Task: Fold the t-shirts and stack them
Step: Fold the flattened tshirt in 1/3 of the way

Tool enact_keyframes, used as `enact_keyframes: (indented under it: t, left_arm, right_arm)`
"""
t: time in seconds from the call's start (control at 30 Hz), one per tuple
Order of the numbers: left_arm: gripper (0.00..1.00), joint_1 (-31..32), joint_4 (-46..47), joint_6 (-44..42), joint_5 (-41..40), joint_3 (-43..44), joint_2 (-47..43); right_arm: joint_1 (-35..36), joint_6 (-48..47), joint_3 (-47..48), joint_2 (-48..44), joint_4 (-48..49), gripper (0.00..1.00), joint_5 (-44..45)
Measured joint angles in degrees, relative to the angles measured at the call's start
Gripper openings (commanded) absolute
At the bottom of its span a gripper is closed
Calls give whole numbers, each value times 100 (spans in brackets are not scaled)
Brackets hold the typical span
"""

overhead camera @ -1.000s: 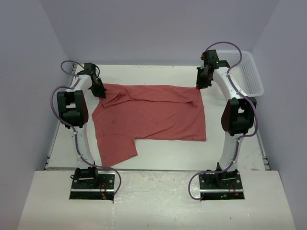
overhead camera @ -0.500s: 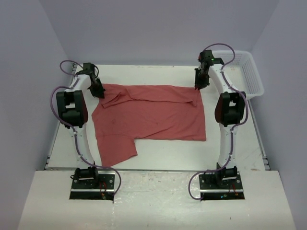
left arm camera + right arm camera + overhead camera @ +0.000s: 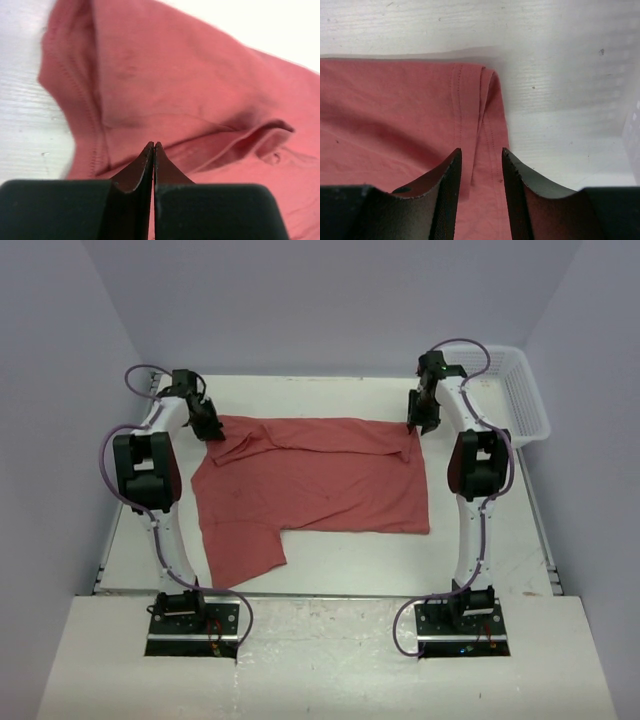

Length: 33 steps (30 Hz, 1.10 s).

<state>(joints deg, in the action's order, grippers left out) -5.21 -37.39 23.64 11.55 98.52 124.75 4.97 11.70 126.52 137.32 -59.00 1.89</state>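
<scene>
brick-red t-shirt (image 3: 320, 475) was laid flat at the middle of the table (image 3: 350, 560), left gripper (image 3: 153, 145) fingers were pressed together over it near the far left corner, right gripper (image 3: 481, 150) fingers were held apart over its far right hem

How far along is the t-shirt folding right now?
Early. Done: the brick-red cloth t-shirt lies flat on the white table, a strip along its far edge apparently folded in. In hand: the left gripper is shut at the far-left corner, the right gripper open over the far-right corner. Left: the near-left sleeve sticks out unfolded, and no stack shows.
</scene>
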Motion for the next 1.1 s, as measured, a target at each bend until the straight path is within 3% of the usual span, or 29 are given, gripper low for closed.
enact_keyframes:
  t: [0.17,0.73,1.1]
  left_arm:
    - [0,96,87,42,205,0,-114]
    - [0,435,109,81,299,-42,-254]
    - [0,455,127,83,254,-63,-254]
  right_arm:
    - [-85,-42,236,142,-13,34,-35]
    - [-125,-81,702,643,94,31,-702]
    - [-125,-87,719,686,160,34,-730]
